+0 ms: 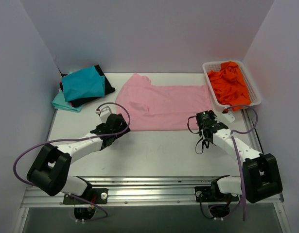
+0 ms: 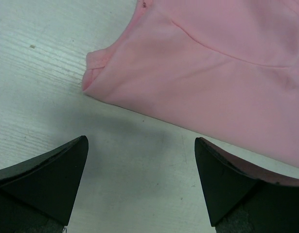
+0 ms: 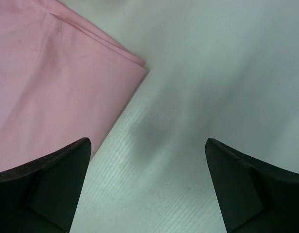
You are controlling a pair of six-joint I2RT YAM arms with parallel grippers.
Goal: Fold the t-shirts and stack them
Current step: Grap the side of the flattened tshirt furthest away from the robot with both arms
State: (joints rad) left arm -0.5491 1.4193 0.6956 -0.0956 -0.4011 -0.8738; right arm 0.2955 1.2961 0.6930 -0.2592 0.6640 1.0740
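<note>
A light pink t-shirt (image 1: 163,105) lies folded lengthwise and flat in the middle of the table. My left gripper (image 1: 116,124) is open and empty just in front of its near left corner (image 2: 98,73). My right gripper (image 1: 206,119) is open and empty beside its near right corner (image 3: 134,65). A stack of folded shirts stands at the back left: teal (image 1: 82,83) on top, black (image 1: 108,89) under it, pale aqua (image 1: 65,103) at the bottom. A bright orange shirt (image 1: 230,83) is bunched in the white basket (image 1: 255,91).
The white lattice basket stands at the back right, close to the right arm. White walls close the table at the back and both sides. A metal rail (image 1: 149,189) runs along the near edge. Bare tabletop (image 1: 159,150) lies between the arms.
</note>
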